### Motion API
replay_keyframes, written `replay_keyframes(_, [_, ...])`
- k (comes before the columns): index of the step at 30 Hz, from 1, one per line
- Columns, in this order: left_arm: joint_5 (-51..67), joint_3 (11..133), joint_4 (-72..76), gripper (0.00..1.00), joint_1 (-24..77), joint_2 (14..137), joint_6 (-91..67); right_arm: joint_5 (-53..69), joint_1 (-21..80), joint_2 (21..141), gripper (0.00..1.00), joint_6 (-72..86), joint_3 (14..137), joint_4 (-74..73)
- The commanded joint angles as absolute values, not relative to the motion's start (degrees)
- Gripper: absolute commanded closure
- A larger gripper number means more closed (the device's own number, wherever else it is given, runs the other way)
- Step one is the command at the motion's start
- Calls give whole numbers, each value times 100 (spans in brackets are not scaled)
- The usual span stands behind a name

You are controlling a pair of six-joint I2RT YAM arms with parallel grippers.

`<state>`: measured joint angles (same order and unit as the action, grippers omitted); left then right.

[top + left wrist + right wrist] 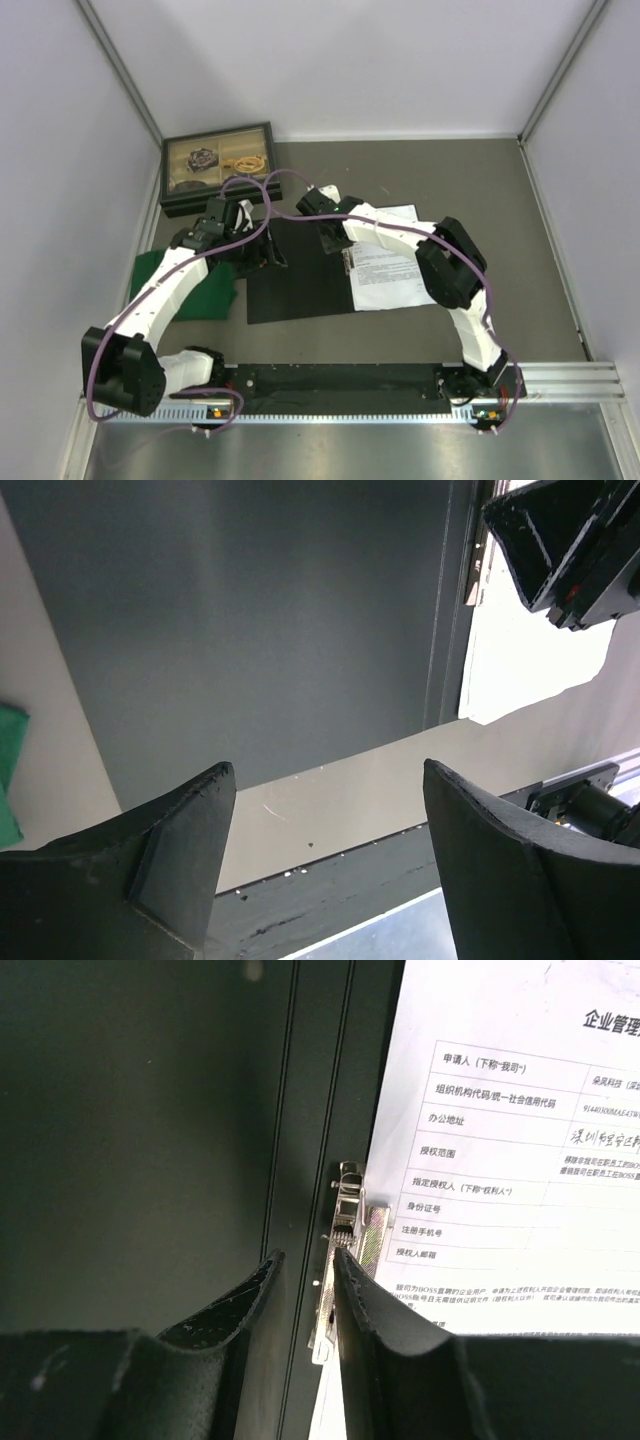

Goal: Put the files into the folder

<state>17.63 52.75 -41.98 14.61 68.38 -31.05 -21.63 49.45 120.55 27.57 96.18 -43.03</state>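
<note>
Flat black-lined folder [300, 285] open; printed white paper sheet [500, 1160] beside metal clip [350, 1205]. Left gripper [328, 772] wide apart, empty. Right gripper [307, 1257] nearly together above clip; grip cannot be told.

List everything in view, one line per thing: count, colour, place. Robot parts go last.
folder: one, open, black inside, middle of the table
files: at least one white printed sheet, right of the folder's black panel; whether more lie beneath cannot be told
metal clip: one, silver, along the folder's spine at the sheet's edge
cloth: one, green, left of the folder
box: one, black, glass lid, back left; small items inside
table: one, grey
left gripper: one, black, open, over the black panel
right gripper: one, black, fingers close together, by the clip
</note>
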Motion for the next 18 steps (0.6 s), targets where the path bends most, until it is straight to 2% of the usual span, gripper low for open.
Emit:
replay_keyframes(1, [1907,5265,-3815,20,1450,6926,-2865,-2426,4878,12181,74,2619,9976,-4395])
replay_keyframes(18, [1811,5432,-3929,20,1450,7058,-2698,-2180,4729,12682,79,2865,10134,-4149])
